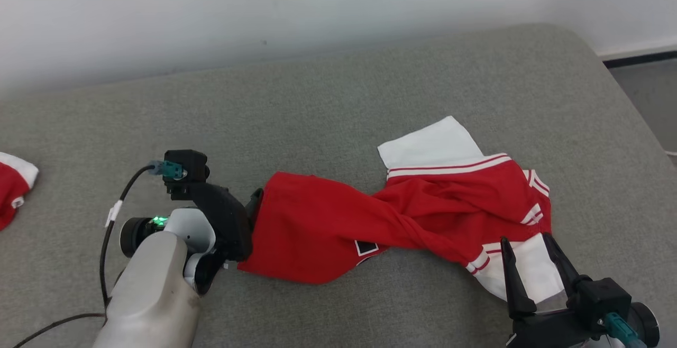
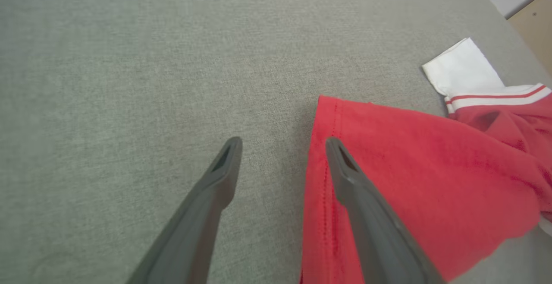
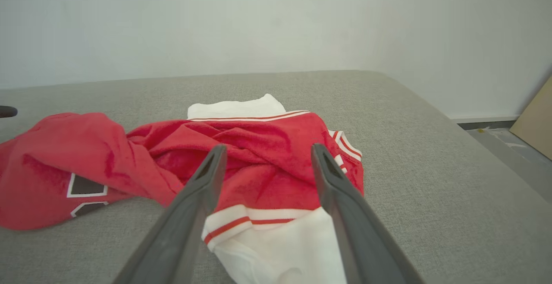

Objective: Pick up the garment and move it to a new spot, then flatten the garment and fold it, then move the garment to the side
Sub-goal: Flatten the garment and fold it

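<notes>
The left claw point(image 2: 282, 146) is standing with its jaws spread wide and is gripping nothing. The red short-sleeved knit jersey with white sleeves and red-and-white striped trim point(image 1: 317, 231) is lying twisted on the grey woven upholstered surface point(image 1: 370, 99), stretching from one claw to the other. In the left wrist view, the jersey's stitched red hem is running under one finger of the left claw, while the other finger is pointing over bare upholstery beside the hem. Whether that finger is touching the cloth cannot be told.

The right claw point(image 1: 525, 240) is also standing fully spread and is holding nothing. A white sleeve with a striped band is lying between and below its two fingers. The bunched red body is lying just ahead of the fingertips, and the second white sleeve is lying beyond that.

A black cable point(image 1: 108, 231) is trailing behind the left claw along its forearm. A separate red-and-white cloth piece point(image 1: 13, 189) is lying well apart from the left claw, on its outer side.
</notes>
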`<state>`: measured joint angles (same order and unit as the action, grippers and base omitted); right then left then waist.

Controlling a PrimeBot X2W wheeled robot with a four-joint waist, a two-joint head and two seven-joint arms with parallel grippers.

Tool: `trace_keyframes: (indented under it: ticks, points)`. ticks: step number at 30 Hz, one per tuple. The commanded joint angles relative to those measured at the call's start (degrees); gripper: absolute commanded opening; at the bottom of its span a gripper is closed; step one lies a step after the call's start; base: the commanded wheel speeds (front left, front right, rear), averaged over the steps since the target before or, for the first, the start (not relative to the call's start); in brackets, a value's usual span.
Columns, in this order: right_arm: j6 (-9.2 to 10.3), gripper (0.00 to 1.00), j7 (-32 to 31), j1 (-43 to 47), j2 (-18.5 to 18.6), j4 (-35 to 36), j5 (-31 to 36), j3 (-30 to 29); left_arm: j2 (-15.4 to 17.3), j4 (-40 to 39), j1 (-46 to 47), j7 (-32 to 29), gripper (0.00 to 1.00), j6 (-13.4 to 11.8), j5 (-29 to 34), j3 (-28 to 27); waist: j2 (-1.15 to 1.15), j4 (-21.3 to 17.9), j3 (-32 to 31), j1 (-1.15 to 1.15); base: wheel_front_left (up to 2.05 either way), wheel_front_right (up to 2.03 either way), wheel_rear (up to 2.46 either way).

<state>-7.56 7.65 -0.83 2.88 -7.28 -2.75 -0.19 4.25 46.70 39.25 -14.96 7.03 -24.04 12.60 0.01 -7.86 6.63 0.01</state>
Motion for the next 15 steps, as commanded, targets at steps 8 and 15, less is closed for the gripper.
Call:
trace_keyframes:
  ticks: [8, 15]
  points:
    - [0.15, 1.00, 1.19, -2.36, -0.01, -1.51, -0.81, 0.62, 0.44, 4.04, 4.44, -5.35, 1.00, 0.31, -4.14, 2.10, -0.01, -5.23, 5.68, -0.01, 0.00, 0.00, 0.00]
    - [0.15, 1.00, 1.72, -2.67, -0.01, -2.04, -1.05, 0.18, 0.68, 3.09, 4.47, -7.93, 0.00, 0.37, -8.08, 6.28, -0.01, -5.46, 5.94, -0.01, 0.00, 0.00, 0.00]
